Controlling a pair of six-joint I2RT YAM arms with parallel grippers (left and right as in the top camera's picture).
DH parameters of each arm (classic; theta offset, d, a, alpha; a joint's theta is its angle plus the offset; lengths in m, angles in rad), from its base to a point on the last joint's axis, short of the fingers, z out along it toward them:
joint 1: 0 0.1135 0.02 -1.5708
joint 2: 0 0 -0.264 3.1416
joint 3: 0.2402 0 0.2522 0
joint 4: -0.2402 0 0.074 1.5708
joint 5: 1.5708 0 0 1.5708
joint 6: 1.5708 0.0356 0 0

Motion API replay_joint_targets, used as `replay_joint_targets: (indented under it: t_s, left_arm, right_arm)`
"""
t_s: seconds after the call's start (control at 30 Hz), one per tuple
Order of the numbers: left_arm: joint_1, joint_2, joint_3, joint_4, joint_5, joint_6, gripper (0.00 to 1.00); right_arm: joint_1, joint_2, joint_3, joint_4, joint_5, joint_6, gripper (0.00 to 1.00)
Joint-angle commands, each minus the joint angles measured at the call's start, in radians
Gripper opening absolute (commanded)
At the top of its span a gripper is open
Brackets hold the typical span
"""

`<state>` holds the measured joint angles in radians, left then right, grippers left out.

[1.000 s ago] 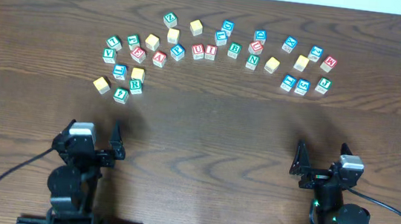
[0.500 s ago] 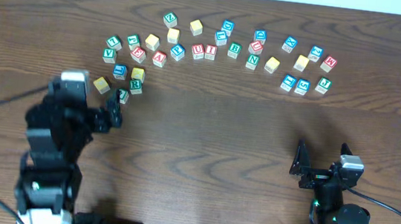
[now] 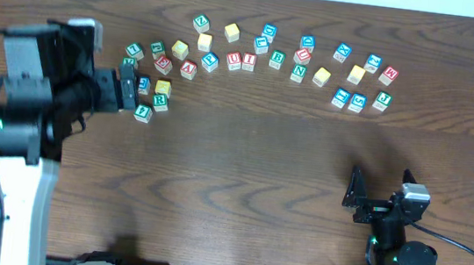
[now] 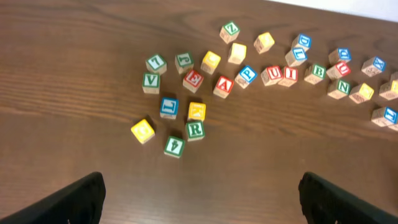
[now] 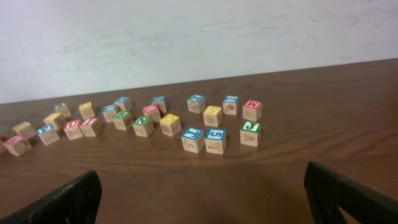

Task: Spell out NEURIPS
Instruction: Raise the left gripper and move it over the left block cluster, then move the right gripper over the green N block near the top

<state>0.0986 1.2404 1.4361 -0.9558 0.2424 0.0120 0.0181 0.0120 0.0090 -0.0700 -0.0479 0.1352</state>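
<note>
Left wrist view puts the green R cube [image 4: 194,129] ahead, between our left jaws, spread empty like the right jaws, so we risk pinching the yellow cube [image 4: 196,111] just behind it too.

On the dark wood table [image 4: 56,56], a green V block [image 4: 150,81] lies well left of a red A block [image 4: 224,86], a green B block [image 4: 318,73] lies farther right, a green Z block [image 4: 230,30] sits beyond them toward the far edge, and a white wall [image 5: 186,37] rises behind.
</note>
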Motion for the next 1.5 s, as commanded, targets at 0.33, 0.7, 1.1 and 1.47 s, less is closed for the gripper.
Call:
replay_joint_targets:
  t_s: [0.33, 0.7, 1.1, 1.47]
  left_arm:
    - [-0.187, 0.188, 0.142, 0.031, 0.016, 0.021, 0.98]
    - [-0.242, 0.237, 0.140, 0.025, 0.020, 0.010, 0.98]
    - [-0.242, 0.237, 0.140, 0.027, 0.019, 0.010, 0.98]
    - [-0.242, 0.236, 0.141, 0.038, -0.007, 0.010, 0.98]
  right_arm:
    - [0.002, -0.006, -0.004, -0.001, 0.014, -0.013, 0.99]
    - [0.002, -0.006, -0.003, 0.006, 0.144, -0.125, 0.99]
    - [0.002, 0.027, 0.054, 0.082, -0.001, 0.003, 0.99]
    - [0.002, 0.597, 0.566, -0.085, -0.042, -0.040, 0.99]
